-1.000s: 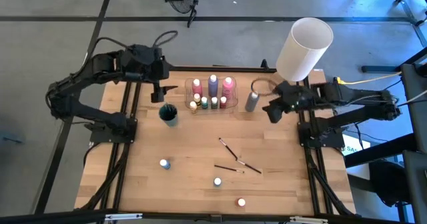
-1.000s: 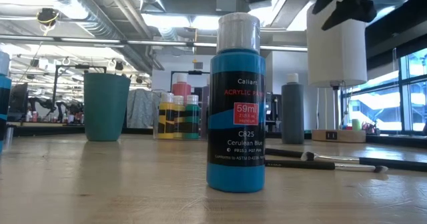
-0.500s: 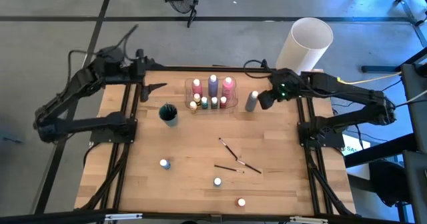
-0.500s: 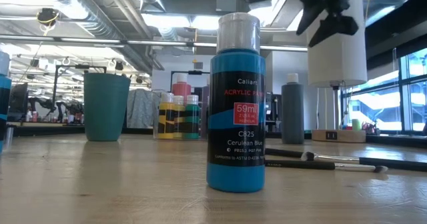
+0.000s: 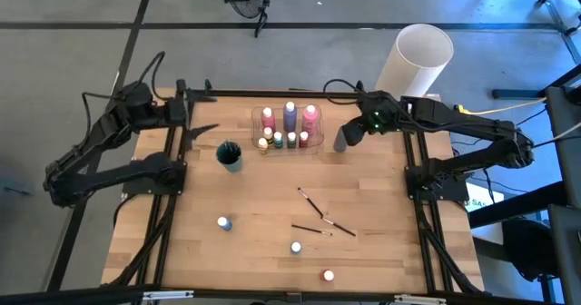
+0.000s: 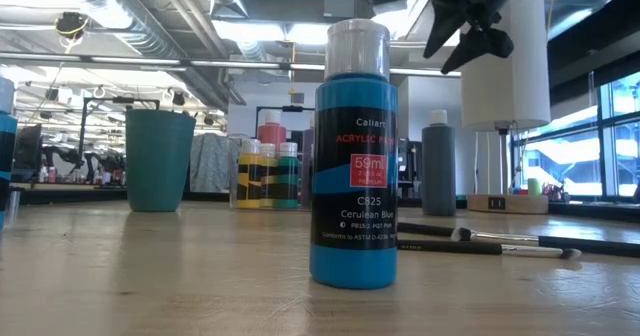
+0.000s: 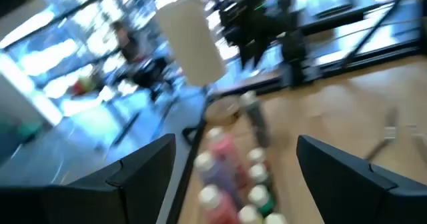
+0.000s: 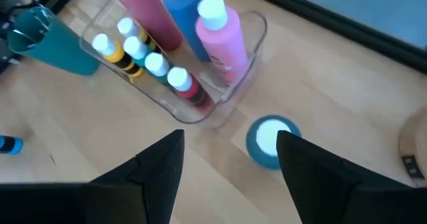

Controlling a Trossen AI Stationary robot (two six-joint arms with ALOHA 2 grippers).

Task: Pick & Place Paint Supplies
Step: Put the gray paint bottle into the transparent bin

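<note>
Left gripper (image 5: 204, 130): since a second ago it has drawn back from above the teal cup to the table's 10 o'clock edge; fingers spread wide, holding nothing. It is still moving.
Teal cup (image 5: 229, 155): stands alone at 11 o'clock, just left of the tray, nothing over it now.
Clear tray (image 8: 248, 59): at 12 o'clock, holding three tall bottles (red, blue-purple, pink) and a row of small white-capped ones.
Grey bottle (image 5: 341, 139): upright just right of the tray, outside it.
Right gripper (image 5: 349, 133): has swung in from the right edge and now hangs above the grey bottle, fingers partly apart, empty. I judge the grey bottle is the next pick.
Paintbrushes (image 5: 320, 220): lying loose near 5 o'clock of the table's middle, unmoved.
Loose small bottles (image 5: 223, 222): three along the near edge, 5 to 7 o'clock, not yet collected.
Right wrist view only: the grey bottle's white cap (image 8: 269, 139) sits between the two dark fingers, slightly toward one.
Low view only: the gripper hangs well above the cap; the cerulean blue bottle (image 6: 354, 156) label reads clearly.
</note>
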